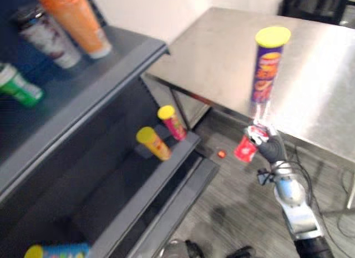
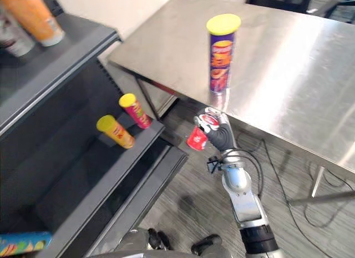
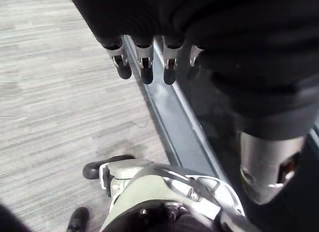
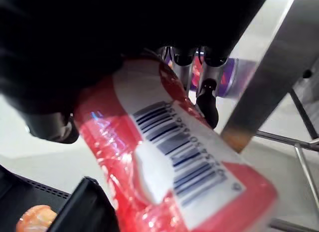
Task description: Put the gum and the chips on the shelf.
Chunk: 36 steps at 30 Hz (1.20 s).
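right hand (image 2: 219, 135) is clamping the gum (image 2: 197, 139) below the counter (image 2: 288, 69) edge, bound for the shelf (image 2: 66, 52) at 9 o'clock; chips (image 2: 222, 55) are standing on the counter at 12 o'clock. left hand (image 3: 144, 67) is hanging idle, fingers relaxed.

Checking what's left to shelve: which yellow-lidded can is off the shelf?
The purple can, upright on the steel table; the other yellow-lidded cans are on the dark shelves.

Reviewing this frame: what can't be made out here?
- Gum tub: the gripped end is covered by the right hand in both eye views.
- Orange container on the top shelf: cut off by the left eye view's top edge.
- Blue can: cut off by that view's lower edge.
- Red speck on the floor: too small to identify.
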{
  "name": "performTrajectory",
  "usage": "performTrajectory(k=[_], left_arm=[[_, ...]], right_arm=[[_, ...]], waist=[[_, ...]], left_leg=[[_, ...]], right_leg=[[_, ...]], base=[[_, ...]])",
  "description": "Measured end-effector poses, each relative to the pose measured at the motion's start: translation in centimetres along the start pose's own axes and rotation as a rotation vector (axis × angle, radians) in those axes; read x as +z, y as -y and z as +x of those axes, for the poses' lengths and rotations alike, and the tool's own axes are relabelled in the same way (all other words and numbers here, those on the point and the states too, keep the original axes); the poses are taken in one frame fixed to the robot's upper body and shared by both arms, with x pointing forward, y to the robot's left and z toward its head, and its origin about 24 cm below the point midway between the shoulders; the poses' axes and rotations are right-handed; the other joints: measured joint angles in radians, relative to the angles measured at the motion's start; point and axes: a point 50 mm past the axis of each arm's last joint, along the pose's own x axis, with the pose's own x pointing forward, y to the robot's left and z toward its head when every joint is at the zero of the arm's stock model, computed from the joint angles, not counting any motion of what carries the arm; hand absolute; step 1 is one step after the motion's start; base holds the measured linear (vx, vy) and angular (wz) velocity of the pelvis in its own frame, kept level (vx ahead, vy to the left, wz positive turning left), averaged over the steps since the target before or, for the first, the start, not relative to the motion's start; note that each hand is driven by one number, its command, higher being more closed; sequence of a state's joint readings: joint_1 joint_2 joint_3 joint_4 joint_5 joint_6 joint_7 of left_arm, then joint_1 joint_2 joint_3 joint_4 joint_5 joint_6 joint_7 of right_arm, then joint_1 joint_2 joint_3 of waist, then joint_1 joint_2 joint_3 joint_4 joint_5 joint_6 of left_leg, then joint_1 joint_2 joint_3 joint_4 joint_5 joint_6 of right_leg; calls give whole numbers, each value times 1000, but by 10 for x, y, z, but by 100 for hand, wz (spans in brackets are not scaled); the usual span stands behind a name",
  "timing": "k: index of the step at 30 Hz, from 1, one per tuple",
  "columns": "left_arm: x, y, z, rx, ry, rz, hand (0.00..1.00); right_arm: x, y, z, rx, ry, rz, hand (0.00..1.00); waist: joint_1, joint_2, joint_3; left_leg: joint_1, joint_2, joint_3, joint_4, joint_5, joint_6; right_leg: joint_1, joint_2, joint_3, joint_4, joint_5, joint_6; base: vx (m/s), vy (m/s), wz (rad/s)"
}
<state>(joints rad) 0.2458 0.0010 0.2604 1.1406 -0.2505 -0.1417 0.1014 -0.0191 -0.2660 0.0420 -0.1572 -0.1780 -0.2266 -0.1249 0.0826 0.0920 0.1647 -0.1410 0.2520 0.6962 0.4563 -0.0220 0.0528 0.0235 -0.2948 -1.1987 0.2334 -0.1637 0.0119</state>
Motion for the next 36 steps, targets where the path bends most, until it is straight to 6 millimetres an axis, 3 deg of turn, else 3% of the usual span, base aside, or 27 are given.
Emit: performTrajectory(k=[4, 8, 10, 12, 14, 16, 18, 20, 21, 22, 23, 24, 25, 26, 27, 28, 29, 30, 32, 33, 34, 35, 36], left_arm=[[0, -2, 0, -20, -2, 55, 0], [2, 1, 1, -59, -7, 197, 0], [6, 5, 3, -84, 1, 270, 0], [10, 4, 4, -90, 14, 310, 0], [12, 2, 4, -89, 19, 330, 0], [17, 0, 6, -87, 29, 342, 0], [19, -2, 6, -84, 33, 351, 0], [22, -7, 7, -71, 36, 345, 0], [25, -9, 8, -67, 45, 332, 0], [30, -7, 8, -69, 62, 318, 0], [34, -6, 8, -70, 77, 295, 0], [37, -4, 8, -70, 94, 278, 0], [41, -5, 8, -64, 108, 249, 0], [47, -9, 9, -49, 121, 234, 0], [55, -14, 10, -25, 137, 204, 0], [48, -13, 10, -23, 121, 196, 0], [51, -16, 11, -6, 121, 194, 0], [55, -16, 11, -5, 136, 191, 0], [56, -17, 10, -1, 148, 168, 0], [55, -16, 10, -1, 146, 132, 0], [52, -16, 10, 0, 134, 114, 0], [43, -10, 9, -15, 107, 93, 0], [38, -9, 8, -22, 96, 78, 0]], right_arm=[[-9, 7, -15, -28, -60, -8, 100], [-2, 10, -22, -70, -53, -6, 100], [-6, 15, -25, -109, -74, -6, 100], [-9, 11, -32, -118, -108, 4, 100], [-10, 6, -34, -95, -115, 0, 100], [-12, 5, -38, -89, -131, -2, 100], [-14, 7, -40, -87, -148, -9, 100], [-19, 8, -46, -85, -184, -11, 100], [-21, 9, -49, -86, -200, -13, 100], [-23, 10, -51, -88, -209, -15, 100], [-24, 11, -53, -95, -219, -16, 100], [-26, 15, -57, -129, -240, -8, 100], [-30, 19, -64, -178, -277, 24, 100], [-32, 18, -71, -202, -301, 45, 100], [-25, 26, -76, -254, -285, 51, 100], [-20, 33, -79, -263, -269, 38, 100], [-20, 38, -84, -288, -282, 32, 100], [-26, 41, -97, -310, -350, 21, 100], [-28, 44, -109, -334, -400, 20, 100], [-27, 46, -111, -350, -398, 38, 100], [-25, 47, -109, -350, -385, 47, 100], [-21, 48, -106, -350, -358, 66, 100], [-17, 47, -104, -340, -338, 88, 100]], waist=[[-26, -1, -7], [-54, 17, -19], [-56, 12, -16], [-59, -3, -10], [-62, -16, -6], [-63, -34, 0], [-67, -48, 9], [-79, -64, 20], [-86, -67, 32], [-92, -72, 43], [-99, -63, 55], [-111, -50, 65], [-132, -66, 64], [-138, -102, 45], [-150, -114, 73], [-147, -64, 75], [-135, -79, 120], [-150, -95, 120], [-174, -98, 117], [-175, -120, 105], [-172, -121, 104], [-160, -98, 108], [-159, -98, 108]], left_leg=[[-5, -69, 33, -136, 0, 0], [1, -177, -32, -451, 34, -2], [2, -202, -69, -490, 38, 5], [34, -232, -76, -488, 33, 28], [56, -245, -74, -488, 22, 40], [59, -258, -77, -482, -20, 22], [56, -264, -77, -458, -40, 29], [54, -263, -99, -378, -83, 42], [54, -257, -128, -319, -105, 51], [53, -248, -150, -279, -121, 57], [45, -235, -187, -255, -122, 50], [34, -227, -247, -261, -120, 45], [48, -255, -287, -332, -122, 8], [49, -296, -305, -312, -138, -3], [-34, -253, -361, 80, -225, 34], [-5, -191, -430, 88, -323, -15], [1, -224, -484, 131, -396, -37], [-21, -247, -531, 148, -401, -35], [-69, -249, -589, 145, -395, -45], [-102, -238, -601, 144, -385, -63], [-114, -227, -601, 146, -375, -77], [-146, -198, -624, 145, -353, -98], [-157, -177, -643, 123, -325, -106]], right_leg=[[38, -27, -143, 10, 5, 8], [-2, -32, -247, 57, 11, 16], [-7, -69, -250, 118, 4, 7], [14, -129, -216, 184, 3, 4], [24, -151, -200, 211, 2, 4], [23, -185, -190, 253, -15, 5], [29, -222, -189, 293, -21, 3], [45, -302, -126, 416, -6, 15], [25, -346, 5, 511, 30, -1], [-31, -354, 166, 570, 70, -40], [-107, -309, 373, 593, 55, -40], [-169, -191, 625, 560, 19, 1], [-196, -99, 796, 470, 1, 7], [-214, -103, 862, 403, 0, 6], [-234, -93, 993, 341, -6, 6], [-238, -37, 1048, 322, -23, 19], [-231, -18, 1232, 295, -60, 77], [-232, -16, 1301, 296, -70, 113], [-236, -15, 1268, 321, -69, 168], [-236, -9, 1216, 301, -86, 157], [-226, -10, 1196, 278, -120, 178], [-228, 4, 1155, 269, -123, 208], [-228, 17, 1118, 274, -126, 200]], base=[[-72, 112, 120], [-101, 122, 90], [-116, 106, 47], [-80, 86, 16], [-92, 79, -17], [-102, 55, -20], [-128, 37, 1], [-90, 49, 32], [-45, 71, 55], [-45, 79, 70], [-53, 62, 97], [-64, 26, 132], [-48, 25, 132], [-6, 32, 136], [-2, 41, 88], [-88, 81, 85], [-156, 48, 84], [-128, 1, 112], [19, -251, 154], [103, -447, 125], [70, -435, 77], [94, -374, 64], [42, -204, 66]])
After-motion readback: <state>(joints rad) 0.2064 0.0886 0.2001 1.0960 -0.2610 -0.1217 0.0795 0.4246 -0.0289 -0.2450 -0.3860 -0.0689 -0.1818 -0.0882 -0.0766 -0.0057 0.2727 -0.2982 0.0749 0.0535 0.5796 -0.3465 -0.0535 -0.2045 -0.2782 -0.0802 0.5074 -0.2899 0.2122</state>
